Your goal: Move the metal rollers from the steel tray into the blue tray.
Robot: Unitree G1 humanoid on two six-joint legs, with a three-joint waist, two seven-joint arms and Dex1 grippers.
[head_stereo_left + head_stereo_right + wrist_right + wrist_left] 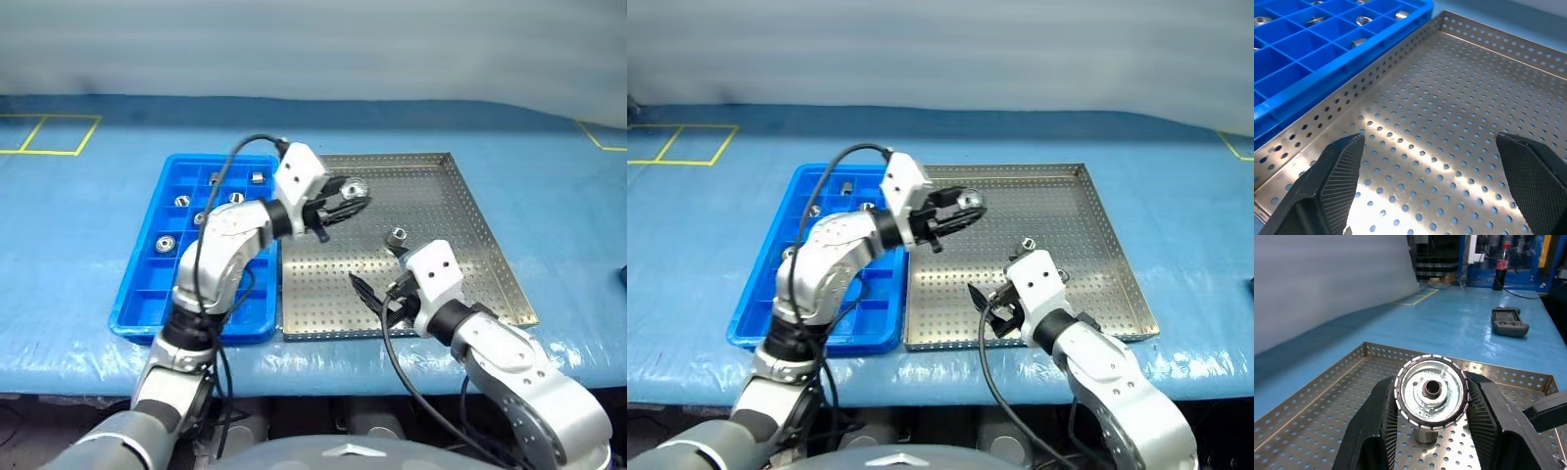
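The left gripper (351, 201) is raised, pointing about level and toward the right side, its two black fingers (1376, 423) clamped on a roller (1431, 392) (held by its sides). The right gripper (1432, 183) is lower, fingers spread wide, holding nothing.

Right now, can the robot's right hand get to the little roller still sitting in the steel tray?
Probably yes. The right hand is open over the steel tray, and the roller sits just beyond it with nothing between them.
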